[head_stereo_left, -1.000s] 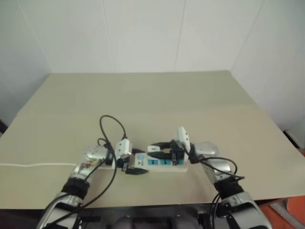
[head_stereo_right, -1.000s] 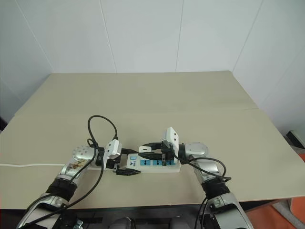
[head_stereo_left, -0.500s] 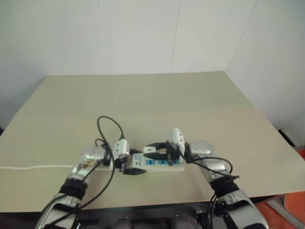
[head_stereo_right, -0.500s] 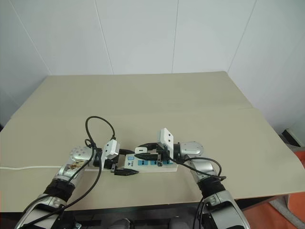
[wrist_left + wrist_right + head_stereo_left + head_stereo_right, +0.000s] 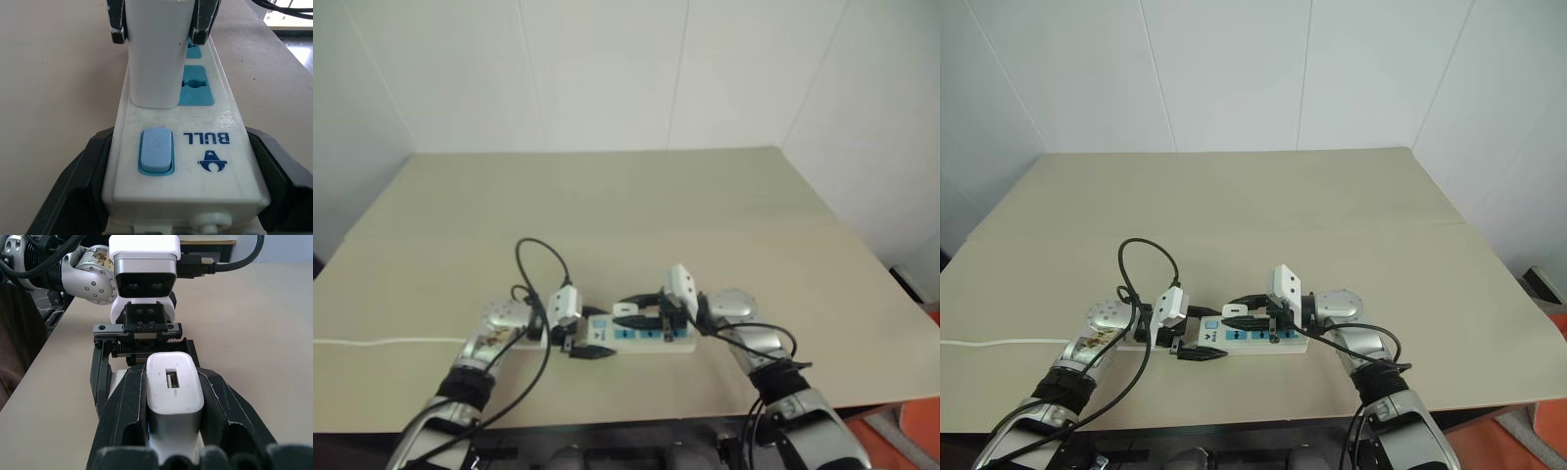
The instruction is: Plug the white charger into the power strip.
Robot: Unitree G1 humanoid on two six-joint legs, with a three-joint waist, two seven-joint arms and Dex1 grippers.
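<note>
My right gripper (image 5: pixel 173 406) has its two black fingers pressed tight against the sides of the small white stubby plastic charger (image 5: pixel 173 396), gripping it. The charger stands upright on the long flat white plastic power strip (image 5: pixel 195 147), its base at the socket next to the pale blue rocker switch (image 5: pixel 156 151); the blue socket face (image 5: pixel 197 87) beside it is bare. My left gripper (image 5: pixel 181 205) straddles the switch end of the strip, its black fingers (image 5: pixel 73 186) spread wide along both long edges of the bar, right beside it. The strip lies flat on the beige table (image 5: pixel 1234 196) near its front edge, and its thin white cord (image 5: pixel 999 342) trails off to my left.
</note>
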